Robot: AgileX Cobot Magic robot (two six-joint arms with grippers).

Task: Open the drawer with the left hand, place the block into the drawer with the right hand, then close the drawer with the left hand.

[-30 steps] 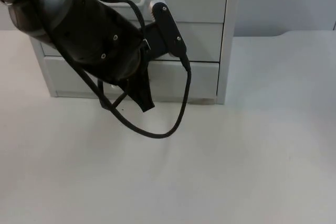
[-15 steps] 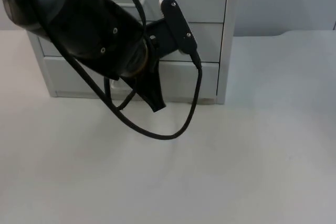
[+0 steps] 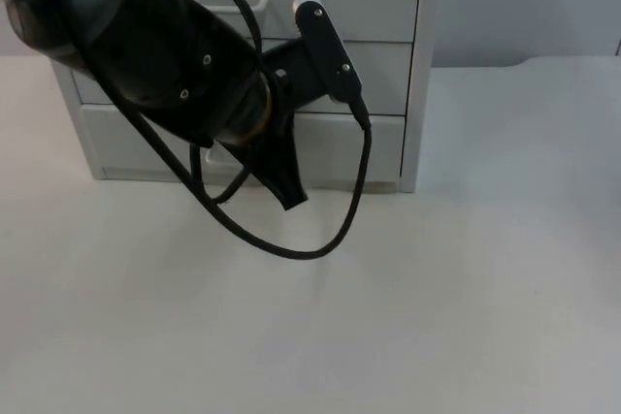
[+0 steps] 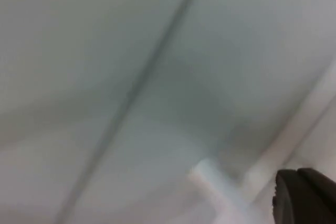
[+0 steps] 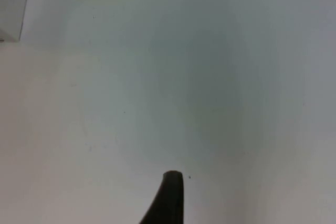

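Grey drawers [image 3: 359, 75] stood upper centre, shut, stiff-looking, best pulled by the handle [image 4: 220, 190]. Left gripper [image 3: 277, 176] hung before them; right gripper [image 5: 170, 192] waited; left jaws shut, right jaws' state unclear.

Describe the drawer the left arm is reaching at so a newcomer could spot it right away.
A pale grey drawer cabinet stands on the white table, its three drawer fronts stacked and all flush. The left gripper hangs in front of the bottom drawer. That drawer is the lowest, next to the table top.
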